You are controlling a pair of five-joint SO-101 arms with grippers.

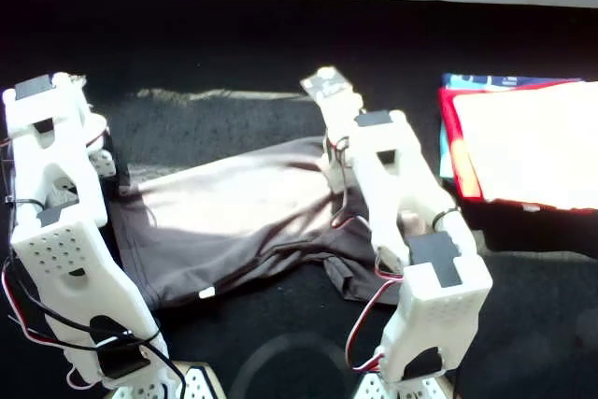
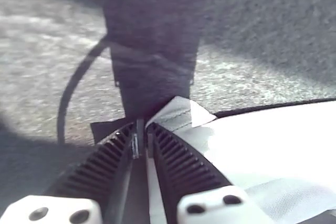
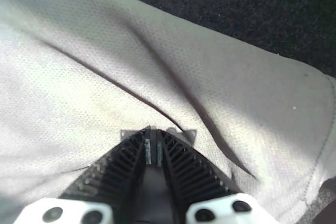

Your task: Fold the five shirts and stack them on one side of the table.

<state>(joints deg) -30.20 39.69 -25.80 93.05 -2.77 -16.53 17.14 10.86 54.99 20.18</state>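
jaws: left gripper (image 2: 140, 132) closed to a slit on the edge of the grey shirt (image 1: 234, 221); right gripper (image 3: 152, 140) likewise, pinching mid-cloth | shirt: spread mid-table (image 1: 234, 44), between the arms | folded stack (image 1: 523, 147): far right | tip: lift both pinches evenly and keep the cloth taut, so the crease falls straight

Two white arms: left arm (image 1: 58, 231) at eight o'clock of the table (image 1: 234, 35), right arm (image 1: 411, 231) at five o'clock. Two tools, one per arm: left tool (image 2: 142, 129), right tool (image 3: 152, 136). One grey shirt (image 1: 234, 212) spread at the centre. Piled at three o'clock, three visible layers: one pale shirt (image 1: 533, 147) on top, one red shirt (image 1: 451, 137) beneath, one blue shirt (image 1: 486, 81) lowest. Makes four shirts countable; any further ones inside the pile cannot be told.
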